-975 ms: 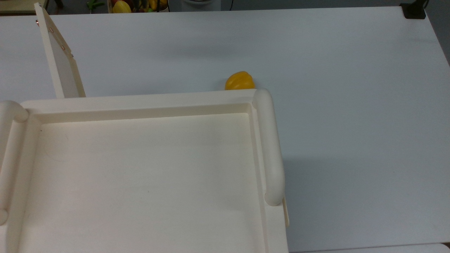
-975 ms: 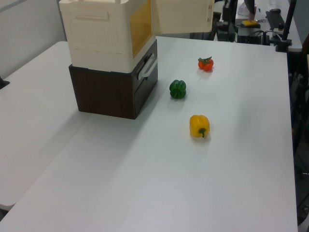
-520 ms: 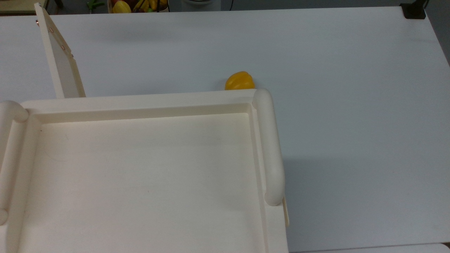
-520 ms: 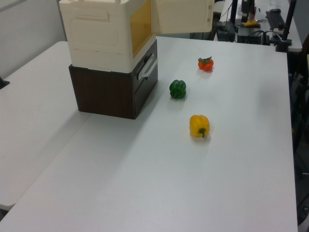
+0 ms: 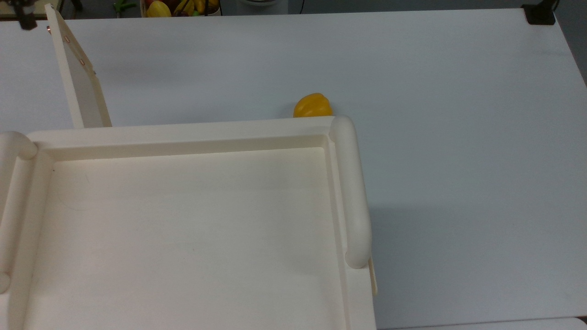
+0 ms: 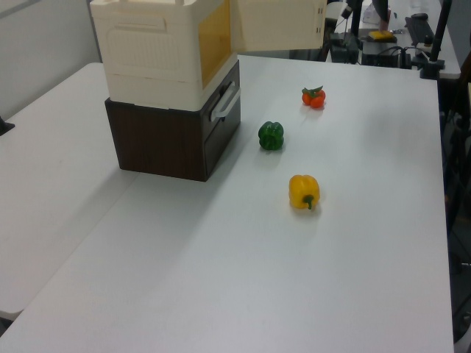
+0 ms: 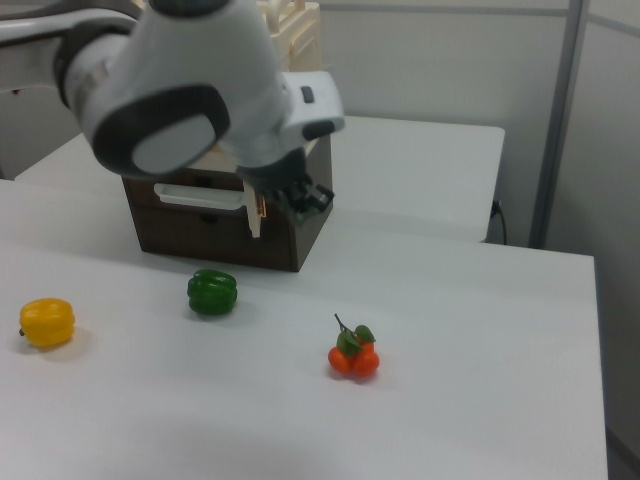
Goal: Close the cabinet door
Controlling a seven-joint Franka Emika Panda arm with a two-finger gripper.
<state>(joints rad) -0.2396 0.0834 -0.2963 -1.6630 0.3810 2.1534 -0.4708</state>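
**Position of the parts.** The cabinet [image 5: 183, 133] stands on a dark brown drawer unit [image 6: 169, 140], which rests on the table [image 5: 412, 68]. The cabinet door [image 5: 80, 78] is open. In the top view it stands out from the cabinet's front edge, with its long axis running from 11 o'clock to 5 o'clock. The 5 o'clock end meets the cabinet, and the 11 o'clock end is free.

**Gripper.** In the top view the gripper [image 5: 25, 18] sits just beside the free end of the door, on its 9 o'clock side and apart from it. From the gripper, the door panel lies toward 4 o'clock. In the right view the gripper [image 7: 300, 197] hangs in front of the cabinet at door height. Whether the jaws are released or clenched cannot be told, and no contact with the door is visible.

**Coming move (judgement).** The door must swing about its cabinet end toward 3 o'clock in the top view. The gripper is already on the correct face for that push.

**Surroundings.**
- A yellow pepper [image 6: 304, 191], a green pepper [image 6: 271, 135] and a cluster of tomatoes [image 6: 313, 96] lie on the table in front of the cabinet.
- All three sit at table level, and the door hangs on the upper unit, so they are unlikely to obstruct the swing.
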